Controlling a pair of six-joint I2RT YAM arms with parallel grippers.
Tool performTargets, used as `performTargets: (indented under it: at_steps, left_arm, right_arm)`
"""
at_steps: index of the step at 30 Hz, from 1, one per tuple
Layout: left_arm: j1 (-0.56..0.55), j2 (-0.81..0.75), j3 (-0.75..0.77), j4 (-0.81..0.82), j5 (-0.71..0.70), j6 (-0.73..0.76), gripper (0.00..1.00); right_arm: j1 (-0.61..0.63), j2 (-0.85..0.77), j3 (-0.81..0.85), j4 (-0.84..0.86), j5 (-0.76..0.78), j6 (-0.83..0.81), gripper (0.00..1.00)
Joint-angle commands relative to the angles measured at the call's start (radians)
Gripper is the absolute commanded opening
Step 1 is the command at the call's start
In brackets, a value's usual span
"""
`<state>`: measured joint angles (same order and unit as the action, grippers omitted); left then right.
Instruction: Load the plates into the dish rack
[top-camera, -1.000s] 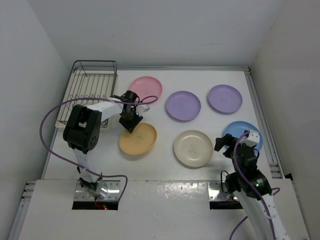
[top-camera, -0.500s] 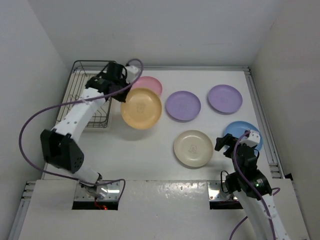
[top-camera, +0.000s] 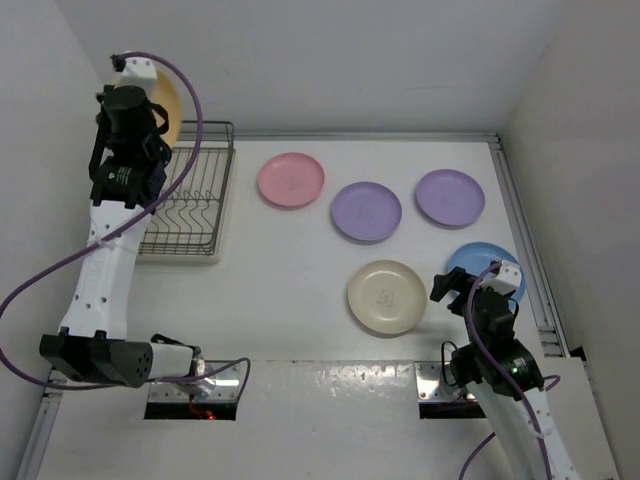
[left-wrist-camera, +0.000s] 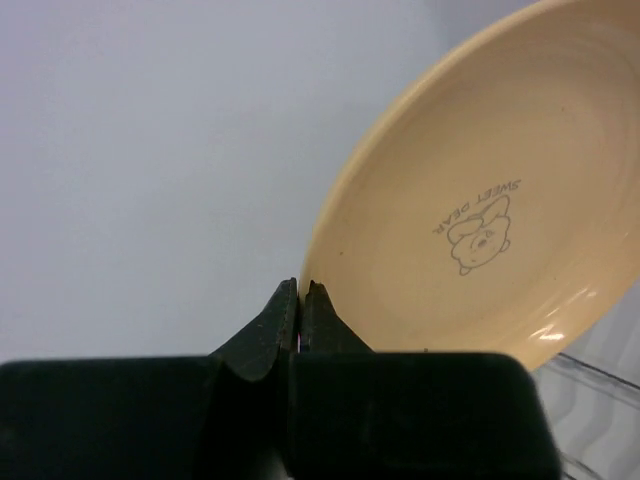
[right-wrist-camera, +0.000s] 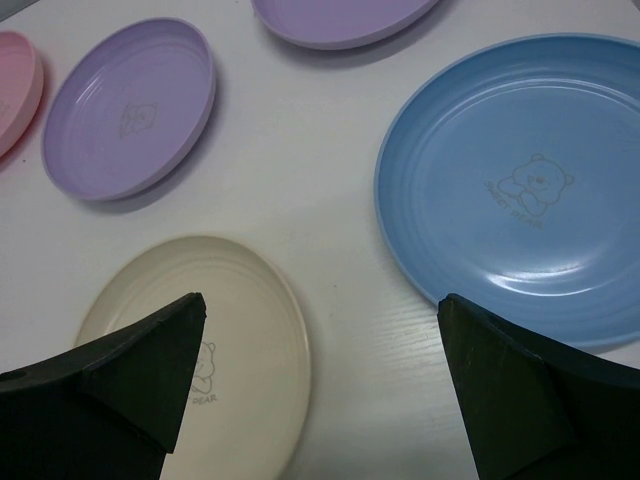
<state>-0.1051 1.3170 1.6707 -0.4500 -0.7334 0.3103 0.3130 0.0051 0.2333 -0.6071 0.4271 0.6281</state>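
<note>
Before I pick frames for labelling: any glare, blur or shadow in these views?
Left wrist: orange-yellow plate sharp, bear print legible, glare streak near its lower rim; left gripper a featureless dark mass. Right wrist: mild sheen on the light blue plate. Top external: even light, soft shadows.

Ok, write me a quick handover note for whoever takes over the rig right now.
The left pincer is shut on the rim of the orange-yellow round plastic plate, held raised by the far end of the dark wire dish rack, not slotted.
The right pincer is open and holds nothing, hovering between the cream round plate and the light blue round plate.
Those two lie on the white table, along with the pink round plate and two lilac round plates.
Done: no plate racked yet.
Left: slot the held plate, then the other five.
</note>
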Motion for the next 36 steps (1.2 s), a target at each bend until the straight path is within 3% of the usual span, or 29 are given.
performTargets:
  at_steps: [1, 12, 21, 27, 33, 36]
  left_arm:
    - [0.073, -0.038, -0.168, 0.442, -0.308, 0.295, 0.00]
    - [0.200, -0.127, -0.357, 0.418, -0.247, 0.188, 0.00]
    - [0.214, -0.127, -0.358, 0.340, -0.248, 0.095, 0.00]
    - [0.202, -0.145, -0.469, 0.479, -0.317, 0.133, 0.00]
    - [0.151, -0.136, -0.521, 0.516, -0.331, 0.160, 0.00]
    - [0.142, -0.115, -0.574, 0.669, -0.372, 0.254, 0.00]
  right_arm:
    - [0.008, -0.051, 0.026, 0.023, 0.033, -0.001, 0.99]
    - [0.005, -0.022, 0.031, 0.018, 0.035, -0.002, 0.99]
    - [0.006, -0.033, 0.020, 0.020, 0.032, 0.021, 0.99]
    - [0.008, -0.054, 0.003, 0.033, 0.024, 0.018, 0.99]
    - [0.008, -0.031, 0.008, 0.040, 0.021, 0.005, 0.99]
    - [0.008, -0.011, 0.008, 0.041, 0.016, 0.001, 0.99]
